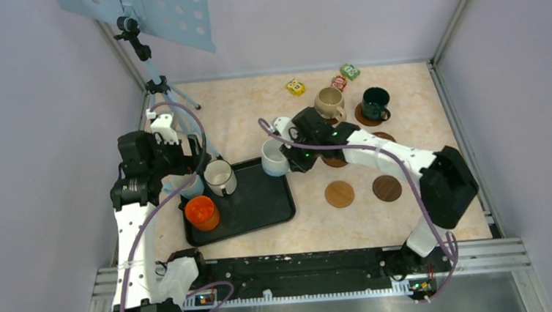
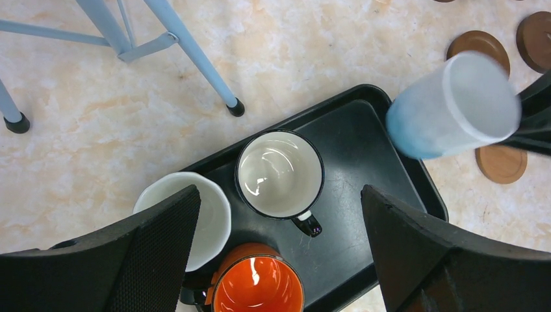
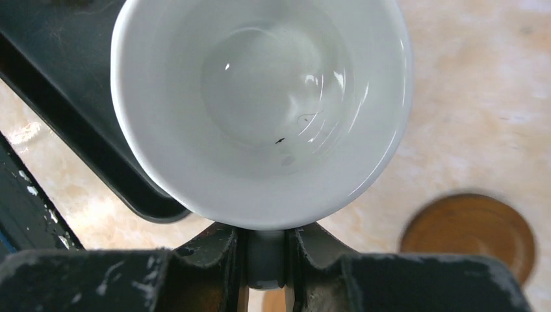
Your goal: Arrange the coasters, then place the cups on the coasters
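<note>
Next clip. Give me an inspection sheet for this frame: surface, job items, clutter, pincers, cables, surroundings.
Surface: beige marbled table; no spills seen.
Job's things: orange mug, dark-rimmed mug and white mug in the black tray; beige mug and green mug at the back, the green one on a coaster; front coasters bare.
Clutter: yellow block, red block, green block at the back.
Pincers: left pincer open above the tray; right pincer shut on the held mug by its handle.
Cables: purple cables looped along both arms.
Surroundings: pale walls; tripod with perforated panel back left.
</note>
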